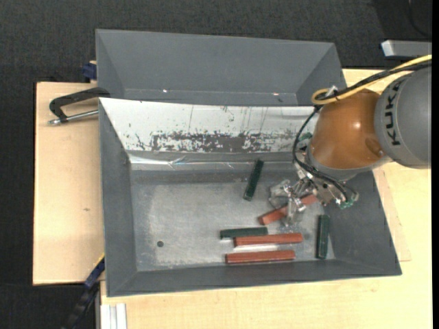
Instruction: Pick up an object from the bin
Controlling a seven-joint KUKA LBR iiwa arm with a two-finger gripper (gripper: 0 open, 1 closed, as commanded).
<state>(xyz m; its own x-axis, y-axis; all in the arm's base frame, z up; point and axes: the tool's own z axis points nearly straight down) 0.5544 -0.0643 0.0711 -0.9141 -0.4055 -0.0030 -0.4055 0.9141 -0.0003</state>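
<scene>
- Short red stick (274,216) lies on the floor of the bin (171,204), right of centre, just beside the end effector (293,201).
- Flat, narrow, reddish-brown, lying tilted; its far end is hidden under the tool.
- End effector sits low, probably to take this stick; can't tell if it is clenched or released.
- Dark green stick (253,179) lies to the upper left, second green stick (322,236) to the lower right.
- Two long red bars (269,239) lie nearer the front wall, apart.
- Sloped walls likely funnel the pieces together.
</scene>
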